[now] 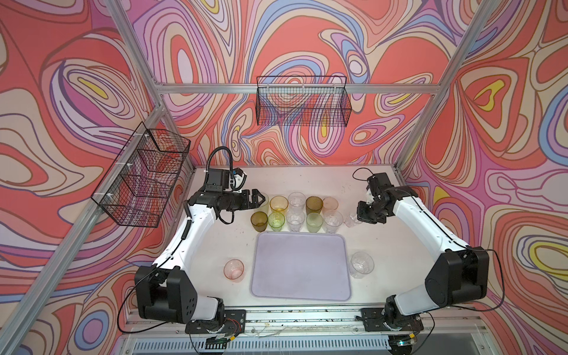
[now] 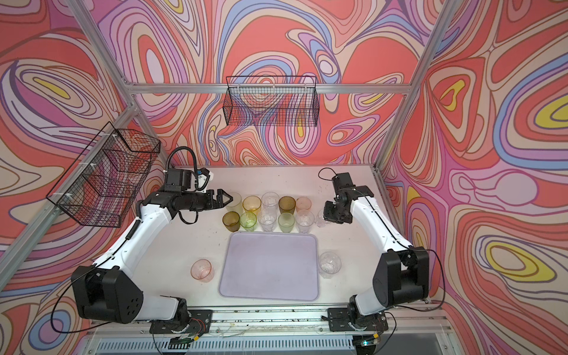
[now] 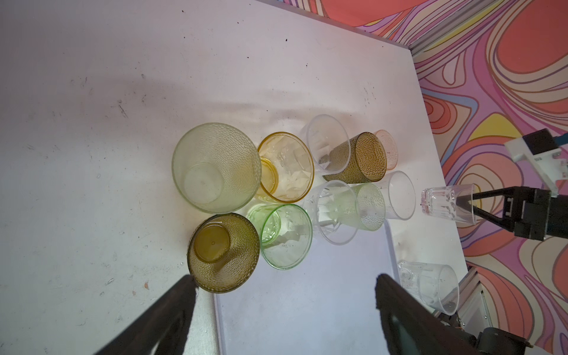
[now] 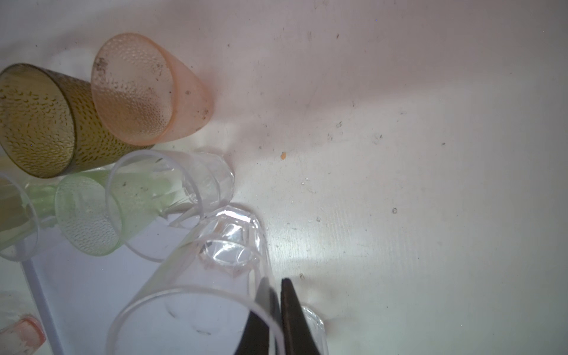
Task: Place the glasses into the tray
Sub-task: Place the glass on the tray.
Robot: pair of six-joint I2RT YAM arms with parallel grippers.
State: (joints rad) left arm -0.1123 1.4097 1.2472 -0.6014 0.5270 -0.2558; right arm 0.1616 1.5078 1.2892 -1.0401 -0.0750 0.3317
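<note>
1. Right hand [image 4: 276, 289]: closed, pinching the wall of the held clear glass [image 4: 227, 246] at the rim, one finger inside and one outside. The glass is tilted. I can't tell if its base touches the surface [image 1: 236, 242].
2. That glass sits at the right end of the front row, near the far right corner of the tray [image 1: 301, 270] and outside it.
3. Left hand [image 1: 261, 199]: jaws wide apart, gripping nothing. It is just beside the frosted green glass [image 3: 215, 166] at the left end of the back row.
4. Back row, my left to right after the frosted one: amber glass [image 1: 278, 203], back clear glass [image 1: 296, 200], back olive glass [image 1: 314, 204], back pink glass [image 1: 330, 203]. All are upright and packed close.
5. Front row, just beyond the tray's far rim: front olive glass [image 1: 259, 221], green glass [image 1: 276, 221], front clear glass [image 1: 295, 221], pale green glass [image 1: 314, 222], end clear glass [image 1: 332, 220].
6. Strays: the loose pink glass [image 1: 234, 269] is just left of the tray and the loose clear glass [image 1: 362, 264] just right of it. Both are upright on the surface.
7. The tray is lilac and lies flat between my arms. Every glass I see is outside it.
8. The back basket [image 1: 302, 104] hangs on the rear rail and the left basket [image 1: 141, 175] on the left rail. Both are black wire, well apart from the glasses.
</note>
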